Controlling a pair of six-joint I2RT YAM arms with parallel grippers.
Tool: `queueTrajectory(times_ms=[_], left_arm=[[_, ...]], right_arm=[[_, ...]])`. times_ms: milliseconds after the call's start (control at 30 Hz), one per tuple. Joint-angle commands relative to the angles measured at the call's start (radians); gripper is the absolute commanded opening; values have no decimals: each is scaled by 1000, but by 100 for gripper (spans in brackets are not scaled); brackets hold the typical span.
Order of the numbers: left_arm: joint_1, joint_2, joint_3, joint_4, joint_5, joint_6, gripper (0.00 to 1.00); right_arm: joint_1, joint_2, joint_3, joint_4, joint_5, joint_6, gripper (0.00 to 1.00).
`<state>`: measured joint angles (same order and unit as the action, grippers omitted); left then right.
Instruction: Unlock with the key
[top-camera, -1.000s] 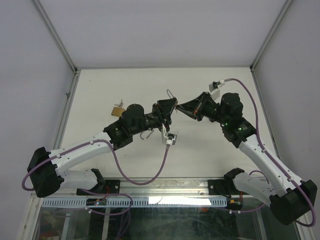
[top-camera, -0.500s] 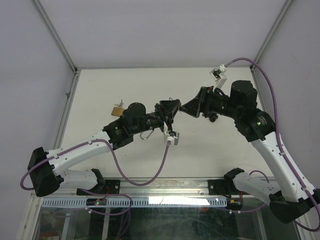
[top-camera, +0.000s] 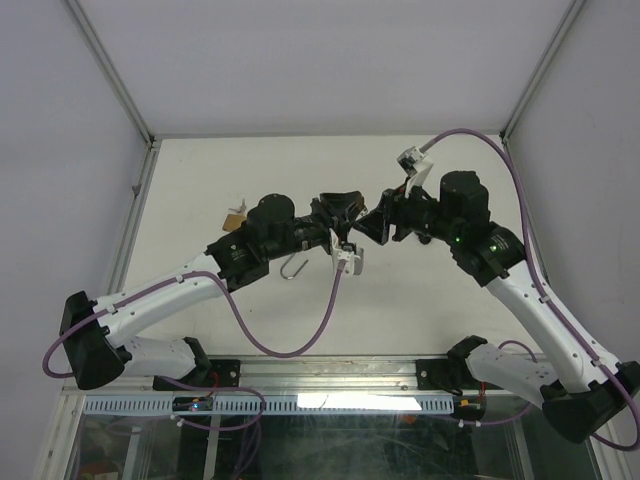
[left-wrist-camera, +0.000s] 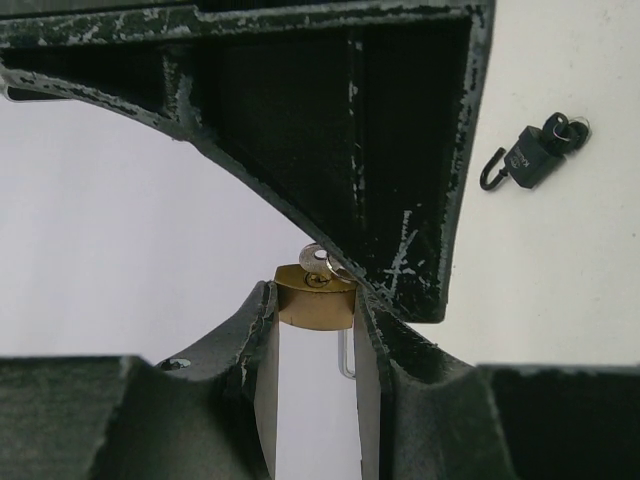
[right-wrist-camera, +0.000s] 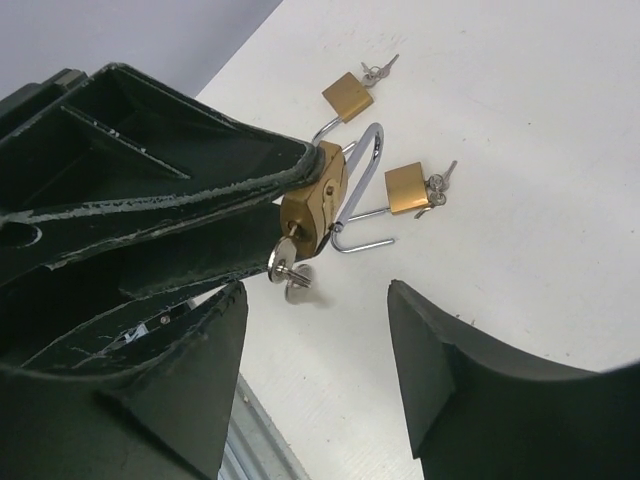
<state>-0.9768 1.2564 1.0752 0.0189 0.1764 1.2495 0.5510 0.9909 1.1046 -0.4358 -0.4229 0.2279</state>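
My left gripper (left-wrist-camera: 314, 300) is shut on a small brass padlock (left-wrist-camera: 314, 303), pinched by its sides between the two pads and held above the table. A silver key (right-wrist-camera: 283, 262) sticks out of its keyhole, with a second key dangling from the ring. The padlock's steel shackle (right-wrist-camera: 362, 185) points away behind the body. My right gripper (right-wrist-camera: 315, 300) is open just in front of the key, its fingers apart on either side and touching nothing. In the top view both grippers, left (top-camera: 345, 208) and right (top-camera: 373, 225), meet at mid-table.
Two more brass padlocks (right-wrist-camera: 347, 96) (right-wrist-camera: 406, 187) with keys lie on the white table beyond the held one. A black padlock (left-wrist-camera: 530, 160) with keys lies to the side. One of the two brass locks (top-camera: 237, 218) lies near the left arm's elbow, and the other's silver shackle (top-camera: 293, 268) lies on the table below that arm.
My right gripper went from shut to open, lifted away, then came back down to the key. The left arm shifted slightly right, still holding the padlock.
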Motion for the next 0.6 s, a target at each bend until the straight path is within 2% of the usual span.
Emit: queueTrajectory(times_ms=[0,267,500,567], left_arm=[[-11,1,56,13,33,-24,0],[-8,12,71,-25,28,-60,0],[82,128,152,-297,81,-415,0],[91,160,136,-341,108,-470,0]], right_arm=[[21,-3,47,173,26,-15,63],[21,2,91,160,-48,3,71],[-34,-59,140,-94,64,-75,78],[-58,-83,150,-150,94,-81,80]])
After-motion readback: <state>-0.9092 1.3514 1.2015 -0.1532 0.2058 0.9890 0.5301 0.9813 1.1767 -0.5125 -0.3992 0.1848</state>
